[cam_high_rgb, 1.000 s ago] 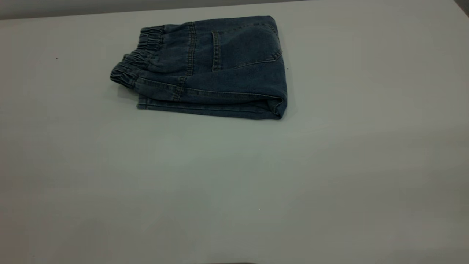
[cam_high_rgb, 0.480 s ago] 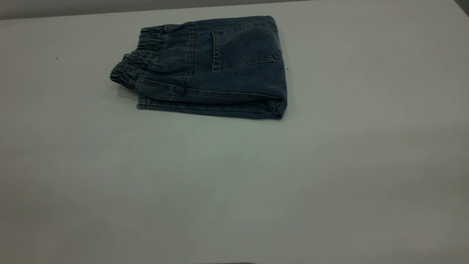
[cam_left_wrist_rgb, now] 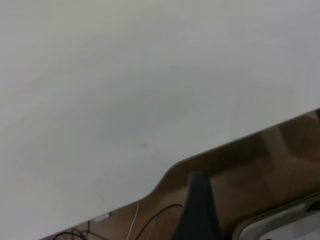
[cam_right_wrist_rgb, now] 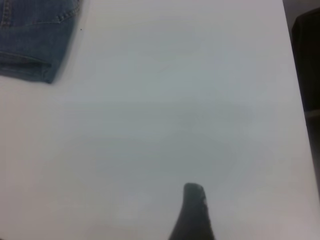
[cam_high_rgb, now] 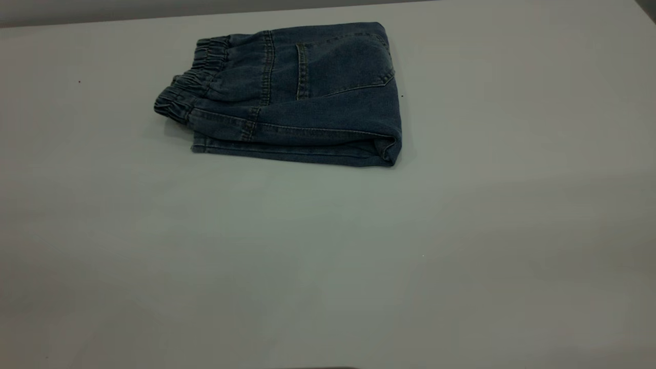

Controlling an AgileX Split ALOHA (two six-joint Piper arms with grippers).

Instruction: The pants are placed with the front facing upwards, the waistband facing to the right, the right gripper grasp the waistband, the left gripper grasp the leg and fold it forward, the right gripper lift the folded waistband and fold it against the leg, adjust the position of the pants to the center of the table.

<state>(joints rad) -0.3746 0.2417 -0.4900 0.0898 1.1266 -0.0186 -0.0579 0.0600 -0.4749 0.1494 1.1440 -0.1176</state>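
The blue denim pants (cam_high_rgb: 307, 97) lie folded into a compact stack on the far half of the white table (cam_high_rgb: 328, 256), a little left of its middle. Their ruffled waistband (cam_high_rgb: 189, 87) points left, and a back pocket faces up. Neither gripper appears in the exterior view. The right wrist view catches one folded corner of the pants (cam_right_wrist_rgb: 30, 35) far from my right gripper (cam_right_wrist_rgb: 193, 202), which hovers over bare table. My left gripper (cam_left_wrist_rgb: 199, 200) hangs beyond the table's edge (cam_left_wrist_rgb: 165, 175), away from the pants.
Past the table's edge the left wrist view shows a brown floor (cam_left_wrist_rgb: 260, 170), thin cables (cam_left_wrist_rgb: 150, 220) and a pale grey rounded object (cam_left_wrist_rgb: 280, 222). A dark shape (cam_right_wrist_rgb: 306, 60) stands beyond the table's edge in the right wrist view.
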